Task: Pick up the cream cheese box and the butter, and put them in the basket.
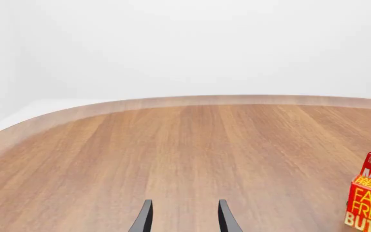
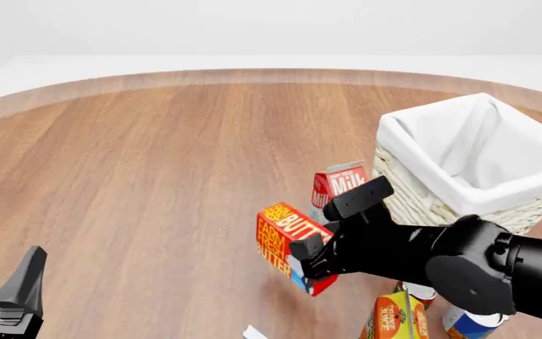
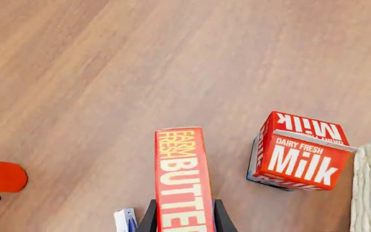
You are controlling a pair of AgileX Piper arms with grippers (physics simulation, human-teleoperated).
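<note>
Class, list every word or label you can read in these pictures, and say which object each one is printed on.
"FARM FRESH BUTTER": on the butter, held between the right tool's fingers.
"DAIRY FRESH Milk": on the milk carton, standing beside the basket.
Orange juice carton: lettering too small to read.
Small white and blue box: markings unreadable.
Left tool: no text.

The right gripper [image 2: 301, 263] is reached in from the right, raised above the table, its fingers [image 3: 150, 217] clamped on the butter [image 2: 285, 239]. The left gripper [image 2: 3, 282] is held low at the near left, seemingly parted and empty.
</note>
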